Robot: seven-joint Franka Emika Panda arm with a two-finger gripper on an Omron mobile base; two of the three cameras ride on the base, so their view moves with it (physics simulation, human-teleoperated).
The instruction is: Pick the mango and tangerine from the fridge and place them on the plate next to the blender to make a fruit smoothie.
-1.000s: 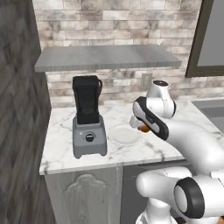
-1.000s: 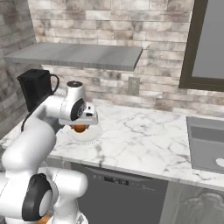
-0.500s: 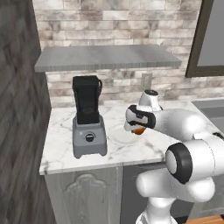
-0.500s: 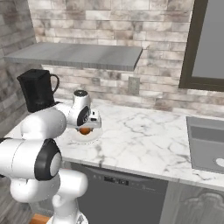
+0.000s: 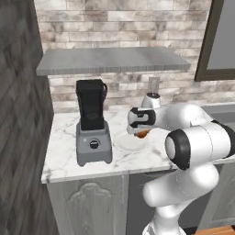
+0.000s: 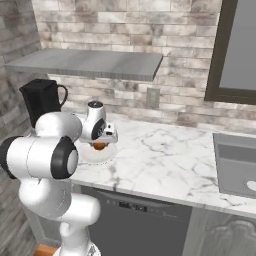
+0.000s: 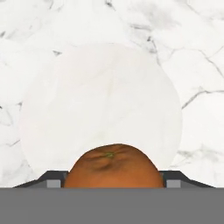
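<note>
I see a round orange fruit with bumpy skin and a small green dot on top point(image 7: 113, 168), and I think it is the tangerine. It sits between the two dark finger tips of my gripper point(image 7: 113, 183), at 6 o'clock in the hand view. The fingers are right beside its two sides, but I cannot tell if they squeeze it or have let go. Under it is the small round white plate point(image 7: 87, 100), smooth and flat, and the fruit hangs over the plate's near part. The plate lies on a shiny white marble counter point(image 5: 64, 147) with thin grey lines in it. In the left base view the plate point(image 5: 125, 143) is just beside the blender point(image 5: 93, 123), at its 3 o'clock. The blender has a grey boxy base with a round knob in front and a tall black square jar with a handle. Behind it is a wall of rough grey and tan stone bricks point(image 6: 150, 30) with a flat grey shelf point(image 5: 110, 59). I can read no words on anything.
</note>
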